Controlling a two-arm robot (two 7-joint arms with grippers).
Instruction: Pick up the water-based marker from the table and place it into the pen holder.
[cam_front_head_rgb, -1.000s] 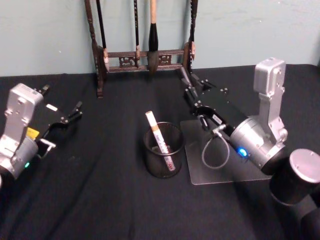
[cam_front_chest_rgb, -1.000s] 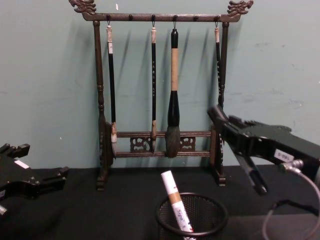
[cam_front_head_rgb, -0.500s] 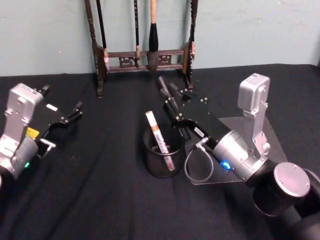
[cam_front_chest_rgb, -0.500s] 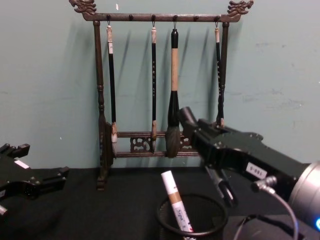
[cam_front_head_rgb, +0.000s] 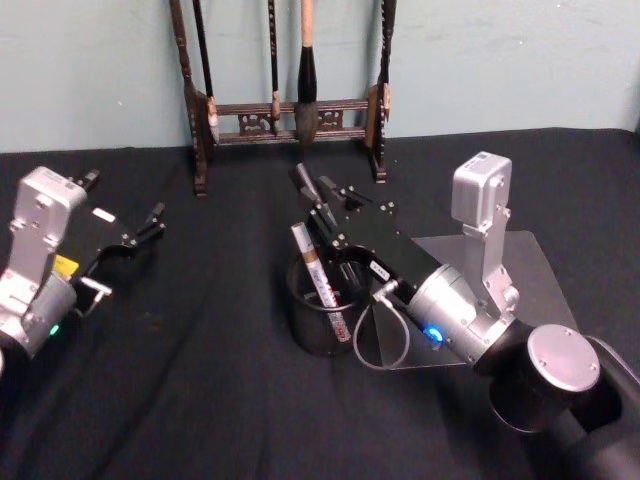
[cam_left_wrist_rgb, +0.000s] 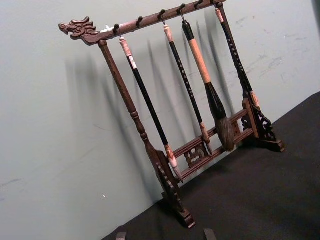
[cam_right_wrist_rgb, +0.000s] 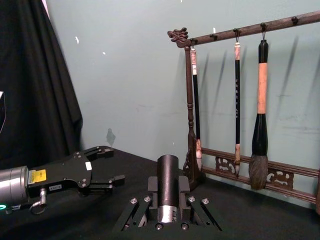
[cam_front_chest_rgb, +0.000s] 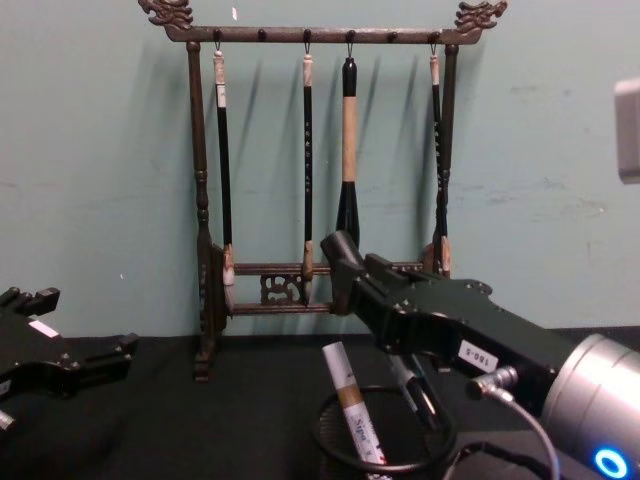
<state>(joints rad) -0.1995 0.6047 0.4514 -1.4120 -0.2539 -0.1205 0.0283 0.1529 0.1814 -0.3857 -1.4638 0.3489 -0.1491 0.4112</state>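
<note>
The pen holder (cam_front_head_rgb: 310, 332), a round black mesh cup (cam_front_chest_rgb: 335, 452), stands mid-table with a white-and-brown marker (cam_front_head_rgb: 318, 280) leaning in it (cam_front_chest_rgb: 350, 400). My right gripper (cam_front_head_rgb: 318, 195) hovers over the cup's right side (cam_front_chest_rgb: 345, 262), shut on the water-based marker (cam_front_chest_rgb: 410, 388). This is a dark pen hanging down from the fingers, its lower end inside the cup's rim. In the right wrist view it is a black cylinder (cam_right_wrist_rgb: 167, 182) between the fingers. At the table's left, my left gripper (cam_front_head_rgb: 150, 222) is parked, open and holding nothing (cam_right_wrist_rgb: 107, 165).
A tall dark wooden brush rack (cam_front_head_rgb: 290, 108) with several hanging brushes (cam_front_chest_rgb: 347, 160) stands at the back against the wall, just behind the right gripper. A clear flat sheet (cam_front_head_rgb: 525, 265) lies on the black cloth right of the cup.
My right arm has swung left from above the clear sheet to above the pen holder, carrying the dark marker, whose lower end now dips into the cup. The left arm has not moved.
</note>
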